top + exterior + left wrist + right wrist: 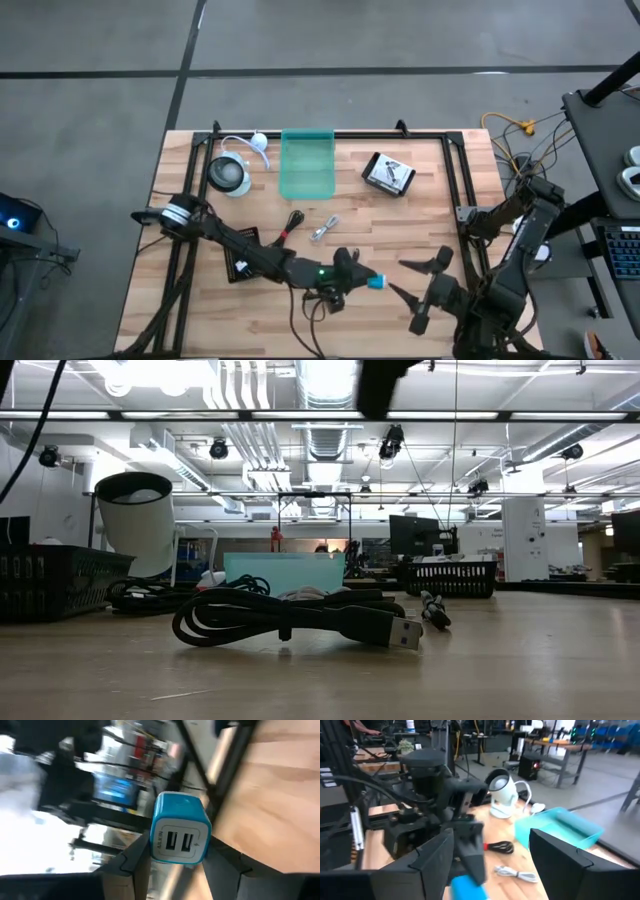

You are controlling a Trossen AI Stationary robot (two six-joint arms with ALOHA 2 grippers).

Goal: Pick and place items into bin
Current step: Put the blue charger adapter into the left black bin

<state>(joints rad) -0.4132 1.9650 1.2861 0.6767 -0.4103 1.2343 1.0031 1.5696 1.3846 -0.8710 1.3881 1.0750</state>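
My left gripper (pixel 362 279) reaches out over the table's near middle and is shut on a blue USB charger cube (pixel 180 835) with a white two-port face. My right gripper (pixel 420 290) hangs open just right of the cube, its fingers pointing toward the left arm. The teal bin (pixel 306 162) stands at the far middle. A black-and-red cable (pixel 290 225) and a silvery-white cable (pixel 325 228) lie on the wood in front of the bin. A black box with a white card (pixel 388 173) sits right of the bin. A coiled black cable with a USB plug (pixel 290 620) lies near the near edge. My left gripper pinches the blue charger cube by two opposite blue side walls (pixel 159 827), one dark finger (pixel 131 862) on each side. The fingers lie about level and point toward the table's right. The white port face (pixel 179 842) looks toward the wrist camera. The cube (pixel 375 282) is held above the table top.
A white round lamp with its cord (pixel 232 172) stands left of the bin. A black basket (pixel 240 265) lies under the left arm. Black frame rails (pixel 455 190) run along the table's sides. Two cables lie on the wood (pixel 400 225) between the bin and the grippers.
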